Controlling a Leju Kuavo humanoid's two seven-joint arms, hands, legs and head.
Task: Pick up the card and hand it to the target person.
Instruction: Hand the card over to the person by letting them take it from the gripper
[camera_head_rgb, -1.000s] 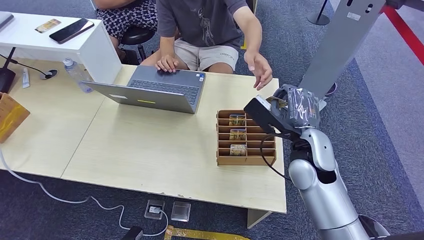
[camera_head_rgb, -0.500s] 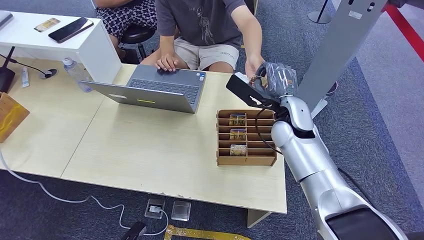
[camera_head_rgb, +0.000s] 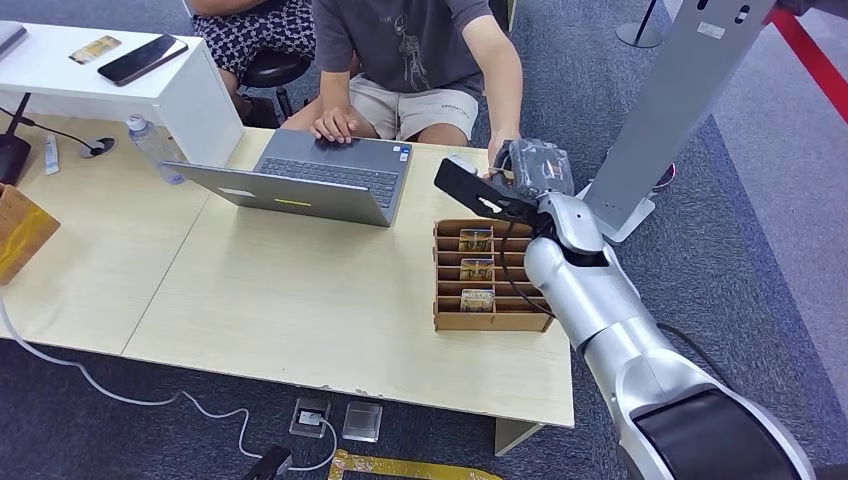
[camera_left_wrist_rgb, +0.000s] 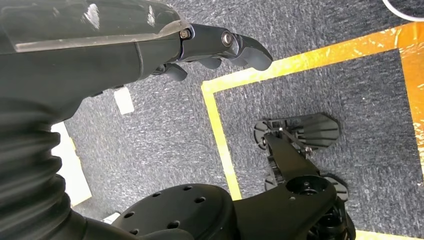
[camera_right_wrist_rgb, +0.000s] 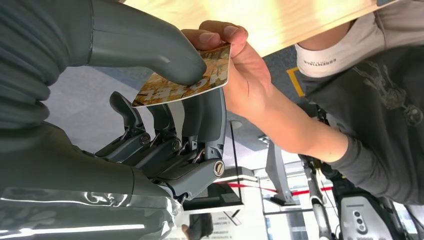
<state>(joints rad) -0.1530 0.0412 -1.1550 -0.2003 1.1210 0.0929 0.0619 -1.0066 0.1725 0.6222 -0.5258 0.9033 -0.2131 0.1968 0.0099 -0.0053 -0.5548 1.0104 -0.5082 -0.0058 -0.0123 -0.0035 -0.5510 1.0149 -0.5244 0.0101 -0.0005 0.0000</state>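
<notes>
Status: handover stage, approx. final step. Right robot hand (camera_right_wrist_rgb: 165, 115) grips the card (camera_right_wrist_rgb: 187, 80), thumb on one face and fingers behind the other, per right wrist view. The person's hand (camera_right_wrist_rgb: 235, 65) has pinched the far end of the same card, so both parties hold it at once. In head view the right robot hand (camera_head_rgb: 535, 170) is raised past the far right edge of the tabletop (camera_head_rgb: 300, 300), beyond the wooden card rack (camera_head_rgb: 490, 275), directly in front of the seated person (camera_head_rgb: 420, 50).

Done, judged from layout: card is out of the rack and presented to the recipient. Left: robot hand to release, person to take the card clear, arm to pull back.

Left robot hand (camera_left_wrist_rgb: 220, 47) hangs over the carpet, fingers curled in, nothing in it.

Visibility limits: in head view the card itself is hidden behind the wrist camera mount and robot hand; the person's hand there is mostly covered too. Card print too blurred to read. Rack shows three cards standing in its slots; other slots hard to judge.
</notes>
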